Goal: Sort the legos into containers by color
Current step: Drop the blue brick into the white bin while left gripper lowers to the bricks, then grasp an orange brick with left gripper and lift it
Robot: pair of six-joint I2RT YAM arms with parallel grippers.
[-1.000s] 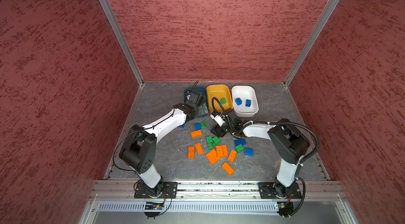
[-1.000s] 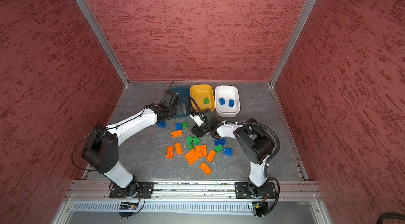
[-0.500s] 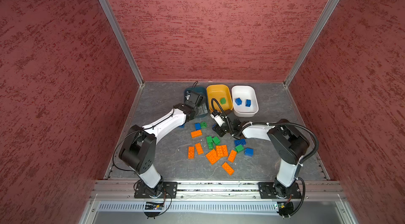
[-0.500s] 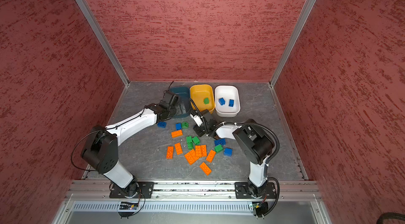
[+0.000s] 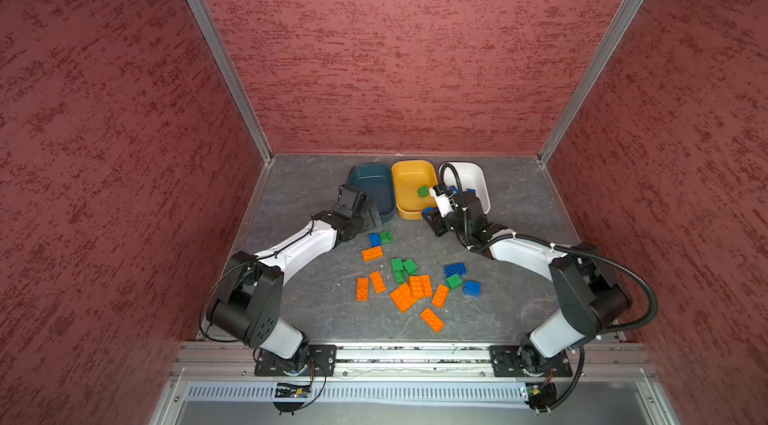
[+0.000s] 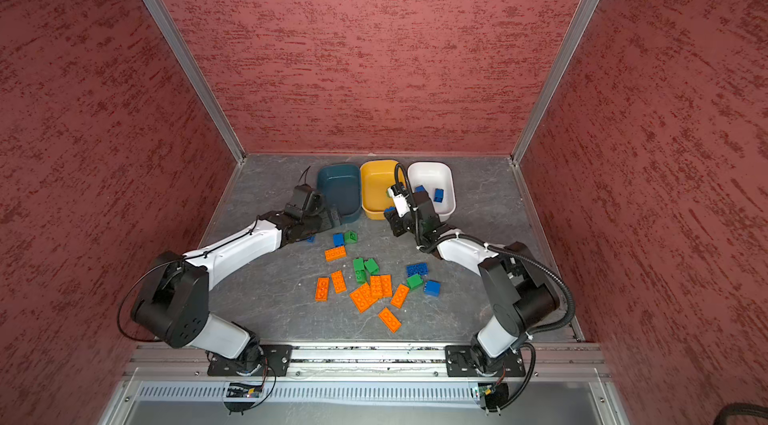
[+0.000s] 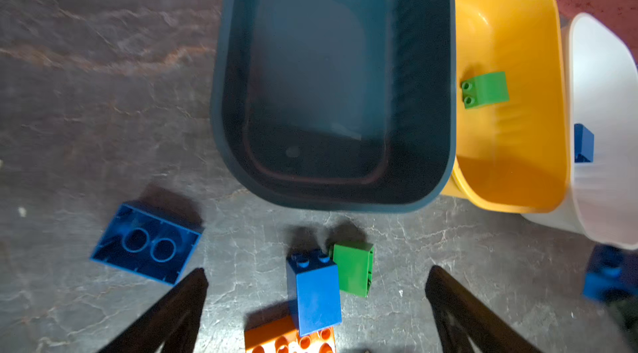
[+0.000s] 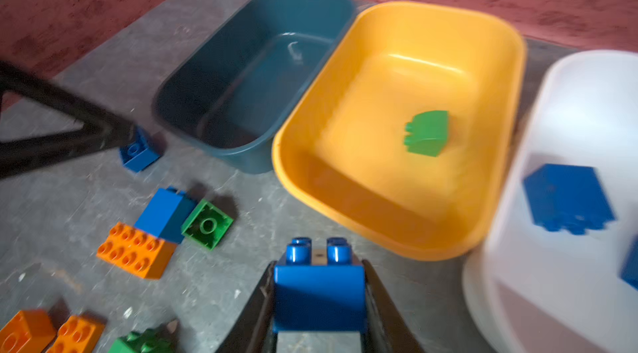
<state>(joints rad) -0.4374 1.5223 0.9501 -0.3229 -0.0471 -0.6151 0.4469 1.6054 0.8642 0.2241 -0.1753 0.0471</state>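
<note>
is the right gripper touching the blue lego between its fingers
Touching. Right wrist view shows both fingers of the right gripper flat against the sides of the blue lego.

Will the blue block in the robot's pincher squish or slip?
Probably no squish: the blue block looks like hard plastic. Slipping seems unlikely: the right gripper pinches its flat sides. Likely light: an upturned blue block looks hollow.

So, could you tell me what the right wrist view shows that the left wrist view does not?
Right wrist only: the right gripper shut on a blue brick, and two more orange bricks nearby. Left wrist only: the left gripper with both fingers spread wide. Both: the teal tub, the yellow tub holding a green brick, the white tub, and the flipped brick on the table.
</note>
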